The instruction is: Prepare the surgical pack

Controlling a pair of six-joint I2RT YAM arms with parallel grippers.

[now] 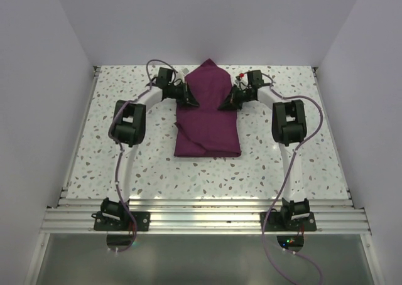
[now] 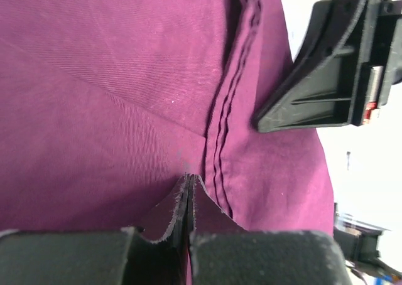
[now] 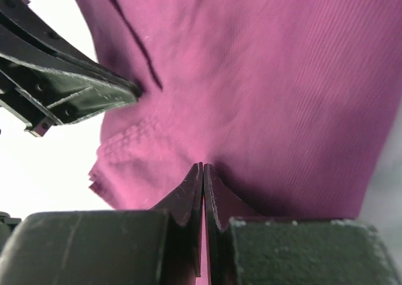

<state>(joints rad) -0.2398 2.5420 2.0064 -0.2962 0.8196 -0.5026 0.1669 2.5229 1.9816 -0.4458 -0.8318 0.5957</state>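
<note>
Speckled table (image 1: 125, 166), white walls (image 1: 207, 21): left gripper (image 1: 192, 102) and right gripper (image 1: 225, 104) pinch purple cloth (image 1: 207, 125).

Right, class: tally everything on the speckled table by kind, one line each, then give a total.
Maroon cloth: 1
Robot arms: 2, the left arm and the right arm
Total: 3

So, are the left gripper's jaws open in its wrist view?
No, the left gripper is shut tight, pinching a fold of the purple cloth.
</note>
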